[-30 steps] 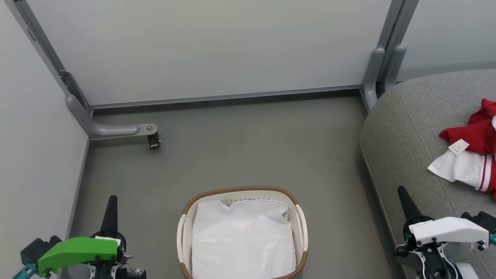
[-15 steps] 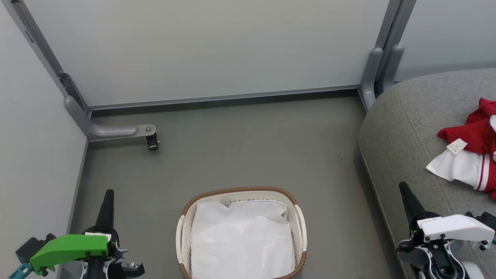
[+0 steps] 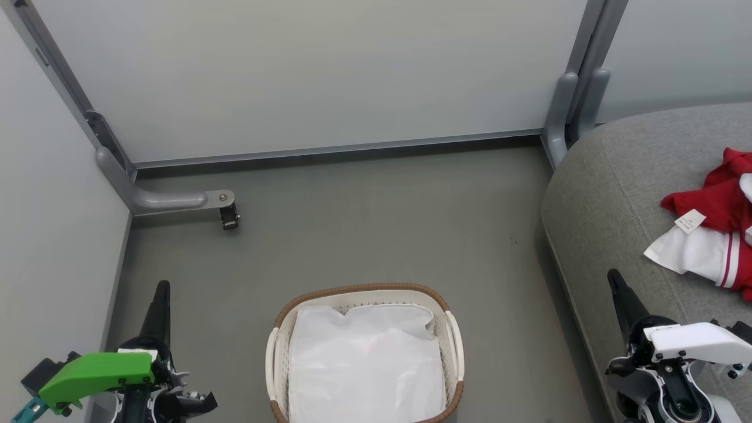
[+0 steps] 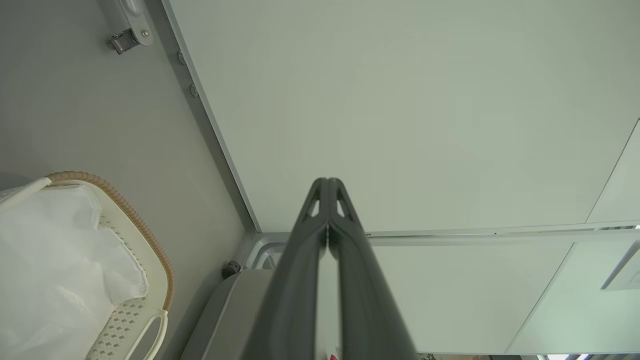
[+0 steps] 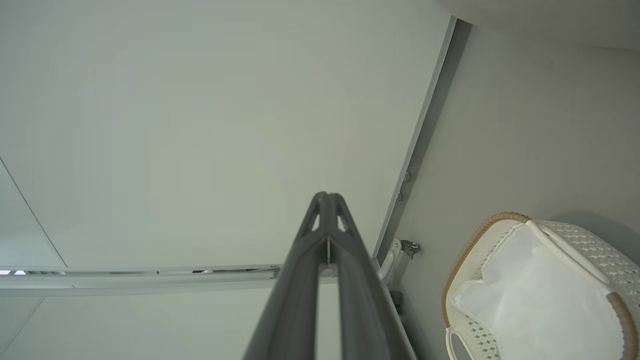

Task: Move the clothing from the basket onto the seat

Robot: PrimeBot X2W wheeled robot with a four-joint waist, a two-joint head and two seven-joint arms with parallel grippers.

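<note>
The red and white clothing (image 3: 714, 235) lies rumpled on the grey seat (image 3: 611, 194) at the right edge of the head view, a small white tag showing. On the floor at bottom centre stands the basket (image 3: 364, 294), brown-rimmed, with just its white liner inside; it also shows in the wrist views (image 4: 145, 235) (image 5: 475, 240). My left gripper (image 3: 161, 289) is shut and empty at the lower left, well left of the basket. My right gripper (image 3: 615, 278) is shut and empty at the lower right, over the seat's front edge. Both wrist views show fingers pressed together (image 4: 327, 187) (image 5: 327, 200).
Pale partition walls close the space behind and on the left. A grey metal foot with a small caster (image 3: 229, 216) juts onto the floor at the left. Another frame post (image 3: 564, 111) stands by the seat's far corner. Grey floor lies between basket and wall.
The camera has tilted slightly. Both grippers sit a little higher than a second ago. Clothing and basket have not moved.
</note>
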